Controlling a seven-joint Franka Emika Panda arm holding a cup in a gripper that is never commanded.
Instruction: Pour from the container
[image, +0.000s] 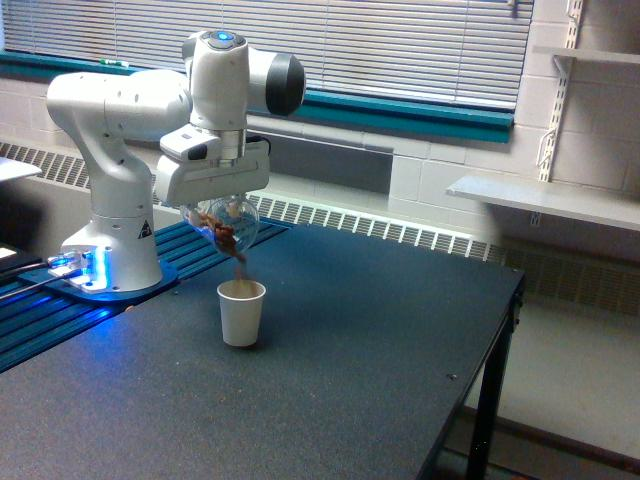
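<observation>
Container (226, 226), clear, brown bits inside: clamped in my gripper (222, 205), tipped mouth-down directly above the white paper cup (241, 312) (grains falling between them).

Window blinds (400, 40), teal sill (400, 108), white brick wall (450, 190), wall shelf (545, 200)

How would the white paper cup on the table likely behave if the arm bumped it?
The white paper cup looks thin-walled and narrower at its base, so it is probably light and apt to tip. It stands free on the table. Brown bits falling from the container may weigh it down slightly.
</observation>
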